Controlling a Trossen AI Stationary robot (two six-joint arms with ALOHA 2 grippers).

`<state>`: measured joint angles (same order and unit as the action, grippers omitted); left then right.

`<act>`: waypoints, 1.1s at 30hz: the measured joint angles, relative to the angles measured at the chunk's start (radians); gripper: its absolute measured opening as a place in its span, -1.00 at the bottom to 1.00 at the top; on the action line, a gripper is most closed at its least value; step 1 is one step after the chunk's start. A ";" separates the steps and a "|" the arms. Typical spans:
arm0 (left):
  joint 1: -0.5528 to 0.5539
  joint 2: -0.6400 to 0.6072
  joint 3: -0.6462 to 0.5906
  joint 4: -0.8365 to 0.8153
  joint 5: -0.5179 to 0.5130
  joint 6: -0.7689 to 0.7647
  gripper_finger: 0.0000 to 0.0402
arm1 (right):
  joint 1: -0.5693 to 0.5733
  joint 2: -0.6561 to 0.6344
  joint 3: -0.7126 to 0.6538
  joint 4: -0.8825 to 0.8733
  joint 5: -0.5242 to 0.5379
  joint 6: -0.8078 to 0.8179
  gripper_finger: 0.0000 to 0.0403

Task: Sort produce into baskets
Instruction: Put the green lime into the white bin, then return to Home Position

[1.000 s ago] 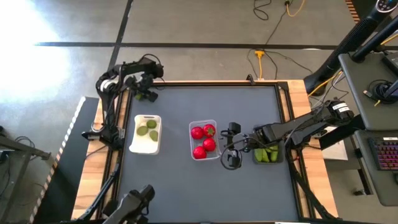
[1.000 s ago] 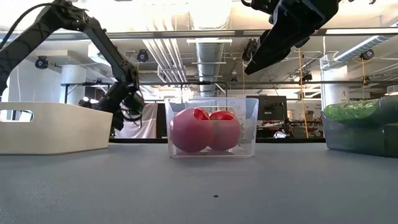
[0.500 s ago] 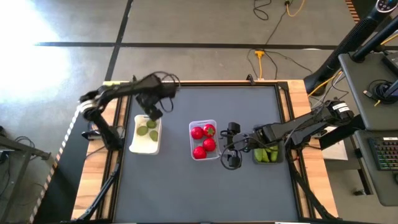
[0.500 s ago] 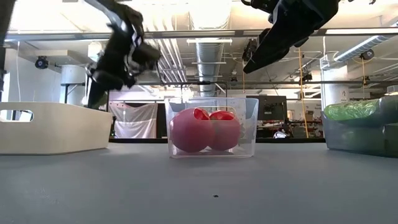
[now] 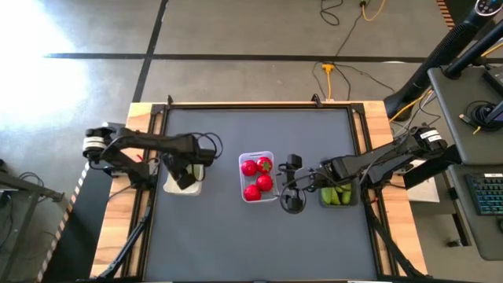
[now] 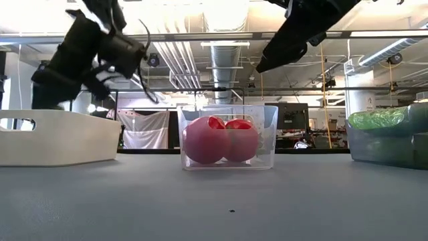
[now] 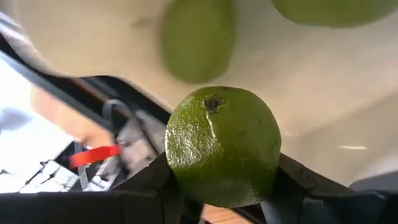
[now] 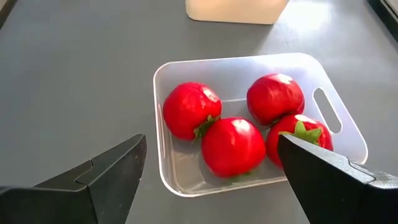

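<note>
Table (image 5: 236, 228) with a dark grey top and pale wooden side edges carries three baskets in a row across its middle. Nearest the left edge stands the white basket (image 6: 40, 137), partly covered from above by the left arm. The clear basket (image 5: 258, 176) sits at the table's centre and holds four red fruits with green tops (image 8: 231, 144), packed close and touching one another. The dark grey basket (image 6: 391, 144) stands toward the right edge, filled with long green pieces (image 5: 336, 195), and the right arm crosses above it.

Left arm reaches in from the left edge, and the left gripper (image 5: 185, 174) hangs over the white basket. Its fingers are clamped narrowly on a round green lime (image 7: 222, 144), which shows a small dark stem scar. Beyond that lime, the left wrist view shows two more limes (image 7: 198, 38) lying on the white basket's floor, one of them cut off by the frame.

Right arm reaches in from the right edge. The right gripper (image 5: 292, 185) hovers just beside the clear basket, on the side toward the dark grey one, with its fingers (image 8: 112, 171) spread wide and nothing between them.
</note>
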<state>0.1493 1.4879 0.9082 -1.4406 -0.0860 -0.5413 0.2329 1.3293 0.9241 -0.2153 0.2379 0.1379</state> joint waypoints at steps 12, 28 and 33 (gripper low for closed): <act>-0.004 0.087 -0.106 0.168 0.121 0.035 -0.23 | 0.000 0.000 0.000 0.009 -0.009 0.027 0.76; -0.004 0.098 -0.089 0.095 0.125 0.088 0.20 | 0.000 0.000 0.000 0.011 -0.009 0.020 0.76; -0.005 0.088 -0.015 0.026 0.096 0.084 0.19 | 0.000 0.000 0.000 0.011 -0.009 0.017 0.76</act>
<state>0.1440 1.5755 0.8935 -1.4146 0.0101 -0.4575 0.2329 1.3293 0.9241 -0.2039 0.2291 0.1551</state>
